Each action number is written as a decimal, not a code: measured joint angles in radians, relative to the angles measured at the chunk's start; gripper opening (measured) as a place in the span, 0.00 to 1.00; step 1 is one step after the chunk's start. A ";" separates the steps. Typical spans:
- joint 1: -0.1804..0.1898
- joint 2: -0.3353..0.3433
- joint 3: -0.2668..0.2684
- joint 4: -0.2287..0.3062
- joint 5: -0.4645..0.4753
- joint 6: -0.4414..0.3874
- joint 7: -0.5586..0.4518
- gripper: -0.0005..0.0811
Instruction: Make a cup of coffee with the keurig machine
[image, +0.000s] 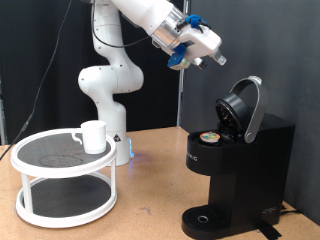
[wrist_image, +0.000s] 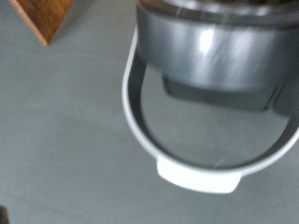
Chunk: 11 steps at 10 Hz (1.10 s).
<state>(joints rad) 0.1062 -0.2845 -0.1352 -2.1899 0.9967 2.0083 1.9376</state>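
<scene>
The black keurig machine (image: 235, 165) stands at the exterior view's right with its rounded lid (image: 243, 108) hinged up and open. A small pod with a tan-green top (image: 209, 138) sits in its open chamber. Its round drip tray (image: 205, 218) is bare. My gripper (image: 217, 60) hangs in the air above and to the left of the open lid, touching nothing. The wrist view shows the raised lid (wrist_image: 215, 47) and its silver handle loop (wrist_image: 187, 173) close up, with no fingers in frame. The white cup (image: 93, 135) stands on a rack at the left.
The cup's white two-tier round rack (image: 40, 195) with dark mesh shelves stands on the wooden table (image: 150, 210) at the exterior view's left. The arm's white base (image: 105, 90) rises behind it. A black curtain fills the background.
</scene>
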 joint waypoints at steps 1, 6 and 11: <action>0.004 0.002 0.009 0.014 0.038 0.001 0.045 0.91; 0.015 0.077 0.092 0.173 0.017 0.015 0.301 0.91; 0.018 0.102 0.128 0.195 -0.030 0.013 0.329 0.91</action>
<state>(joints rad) 0.1242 -0.1820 -0.0077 -1.9952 0.9663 2.0215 2.2663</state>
